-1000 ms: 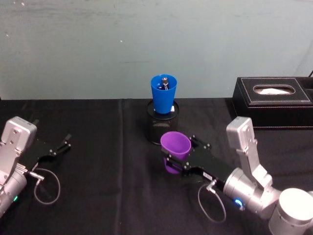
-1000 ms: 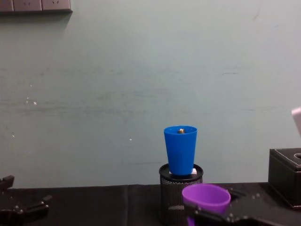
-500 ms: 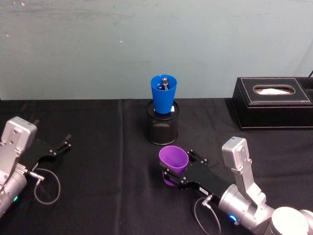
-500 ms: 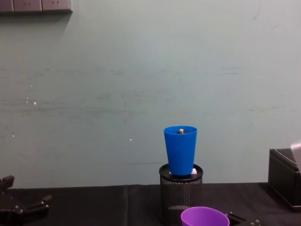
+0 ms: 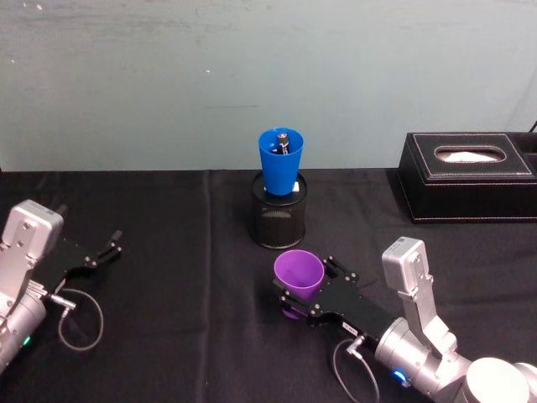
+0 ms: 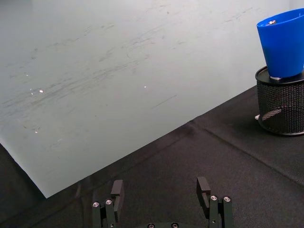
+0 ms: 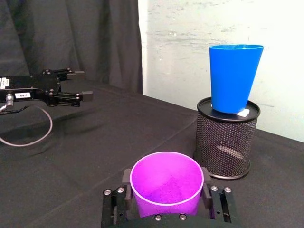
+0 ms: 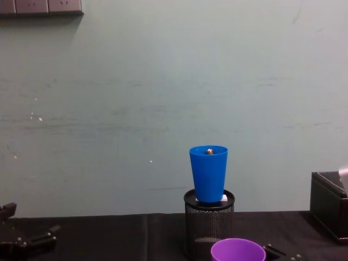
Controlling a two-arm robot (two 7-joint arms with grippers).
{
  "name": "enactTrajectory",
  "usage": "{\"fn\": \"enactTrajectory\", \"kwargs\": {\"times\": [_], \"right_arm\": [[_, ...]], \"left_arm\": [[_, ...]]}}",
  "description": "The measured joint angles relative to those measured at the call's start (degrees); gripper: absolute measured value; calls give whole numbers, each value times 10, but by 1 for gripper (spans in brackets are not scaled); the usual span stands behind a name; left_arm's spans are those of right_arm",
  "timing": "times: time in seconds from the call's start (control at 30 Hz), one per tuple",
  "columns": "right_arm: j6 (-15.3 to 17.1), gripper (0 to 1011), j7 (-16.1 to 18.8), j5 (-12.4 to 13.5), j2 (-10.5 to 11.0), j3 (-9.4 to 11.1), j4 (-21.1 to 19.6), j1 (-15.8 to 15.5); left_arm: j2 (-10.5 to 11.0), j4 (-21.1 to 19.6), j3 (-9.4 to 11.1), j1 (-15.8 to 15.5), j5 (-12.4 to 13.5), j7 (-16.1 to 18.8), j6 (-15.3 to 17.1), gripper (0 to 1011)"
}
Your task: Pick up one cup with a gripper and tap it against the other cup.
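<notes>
Change from a second ago: the purple cup (image 5: 299, 275) and right gripper (image 5: 304, 295) have pulled back from the black mesh holder (image 5: 278, 220) toward the robot and sit lower; in the chest view the cup's rim (image 8: 238, 250) now barely clears the bottom edge.
Change from half a second ago: very little; cup and gripper sit almost where they were.
Right fingers: opening around the purple cup, one on each side of its wall (image 7: 166, 185), letting it go upright with the mouth up.
Purple cup: in front of the mesh holder, apart from it, over the black surface (image 5: 168, 277); whether its base touches the surface cannot be told.
Blue cup (image 5: 280, 160): upright, standing on the top of the mesh holder, unmoved, with a small dark item inside; clear of the purple cup.
Left gripper (image 5: 107, 251): parked at the robot's left, well apart from both cups.
Left fingers (image 6: 117, 192): spread wide, holding nothing.
Black tissue box (image 5: 468, 175): at the right rear of the surface.
</notes>
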Motion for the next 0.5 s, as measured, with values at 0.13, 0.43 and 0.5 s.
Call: {"fn": "enactTrajectory", "kwargs": {"times": [0.13, 0.43, 0.5], "right_arm": [[1, 889, 0, 0, 0, 0, 0, 0], [-1, 1004, 1, 1, -1, 3, -6, 0], [-3, 1004, 0, 1, -3, 7, -11, -1]], "left_arm": [[0, 0, 0, 0, 0, 0, 0, 1000], [0, 0, 0, 0, 0, 0, 0, 1000], [0, 0, 0, 0, 0, 0, 0, 1000]]}}
